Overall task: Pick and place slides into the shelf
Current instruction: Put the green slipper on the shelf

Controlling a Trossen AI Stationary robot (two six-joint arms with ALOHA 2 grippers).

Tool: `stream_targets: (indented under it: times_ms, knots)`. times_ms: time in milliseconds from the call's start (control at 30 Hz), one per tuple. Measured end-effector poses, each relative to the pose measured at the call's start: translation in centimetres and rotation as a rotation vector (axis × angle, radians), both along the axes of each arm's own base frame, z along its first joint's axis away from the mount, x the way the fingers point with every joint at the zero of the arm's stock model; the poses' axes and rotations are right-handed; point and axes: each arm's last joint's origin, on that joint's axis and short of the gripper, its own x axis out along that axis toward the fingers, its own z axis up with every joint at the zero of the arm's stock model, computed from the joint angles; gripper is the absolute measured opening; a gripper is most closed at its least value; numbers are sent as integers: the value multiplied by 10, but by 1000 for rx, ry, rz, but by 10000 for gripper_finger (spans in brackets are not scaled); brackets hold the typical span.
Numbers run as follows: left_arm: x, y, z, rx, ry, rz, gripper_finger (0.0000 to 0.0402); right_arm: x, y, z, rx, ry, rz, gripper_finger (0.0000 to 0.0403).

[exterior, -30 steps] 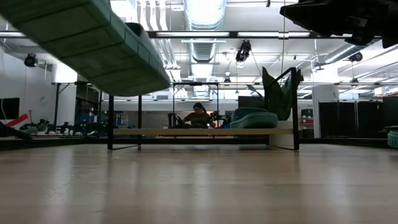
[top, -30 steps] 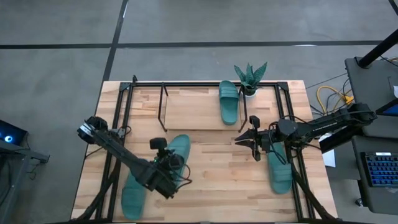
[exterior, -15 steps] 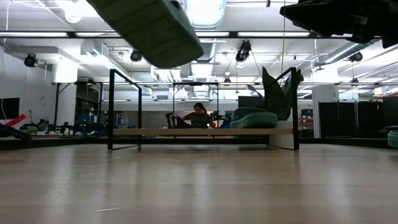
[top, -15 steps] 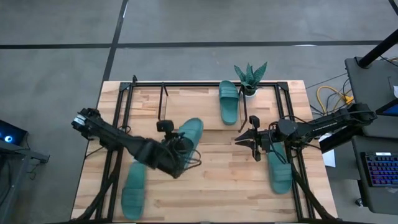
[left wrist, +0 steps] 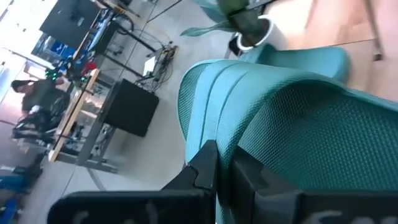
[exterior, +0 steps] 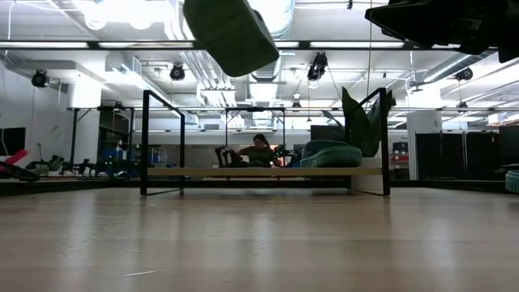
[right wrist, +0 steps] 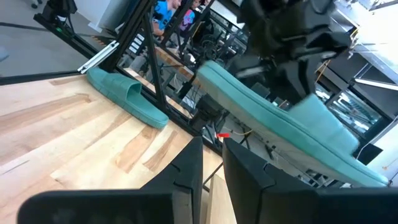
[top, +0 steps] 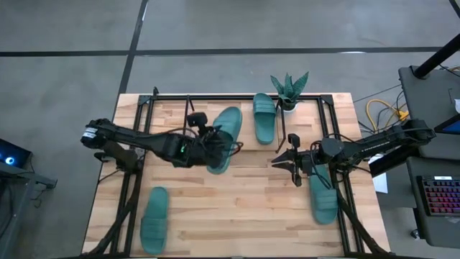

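My left gripper (top: pixel 210 144) is shut on one teal slide (top: pixel 226 128), which hangs in the air over the shelf's near edge, high in the low view (exterior: pixel 231 32). The shelf (top: pixel 215 119) is a light board in black rods at the table's far side. A second slide (top: pixel 264 119) lies flat on its board at the right end. A third slide (top: pixel 154 219) lies sole-down at the near left. The last slide (top: pixel 323 198) lies at the right, partly under my right arm. My right gripper (top: pixel 277 161) waits there in the air, open by a narrow gap. My left gripper pinches the slide between its two fingers (left wrist: pixel 208 171) at the textured strap (left wrist: pixel 273 124), about mid-length. The fingers come from above, slanting in from the table's left, as the right wrist view shows (right wrist: pixel 289 74). The slide (right wrist: pixel 280 121) is lifted clear and tilted, one end toward the far edge.
A spiky potted plant (top: pixel 289 90) stands at the shelf's far right corner. Black frame rods (top: pixel 136 173) run along the table's left and right sides. Bare wood lies between the arms (top: pixel 244 208). A person (exterior: pixel 259 150) sits in the room behind.
My left gripper, still shut on the slide, has swung from the near left toward the far edge and the shelf. The slide has travelled with it, turning its far end leftward. The slide lying at the near left has come into full view. My right arm has kept still.
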Motion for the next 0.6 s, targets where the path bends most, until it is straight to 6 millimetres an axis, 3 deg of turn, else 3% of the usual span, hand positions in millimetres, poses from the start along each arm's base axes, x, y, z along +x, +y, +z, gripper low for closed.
stream_targets:
  times_ms: [600]
  knots:
    - [16,65,6,-3,-65,112,0,0,0,0,0,0,0,54]
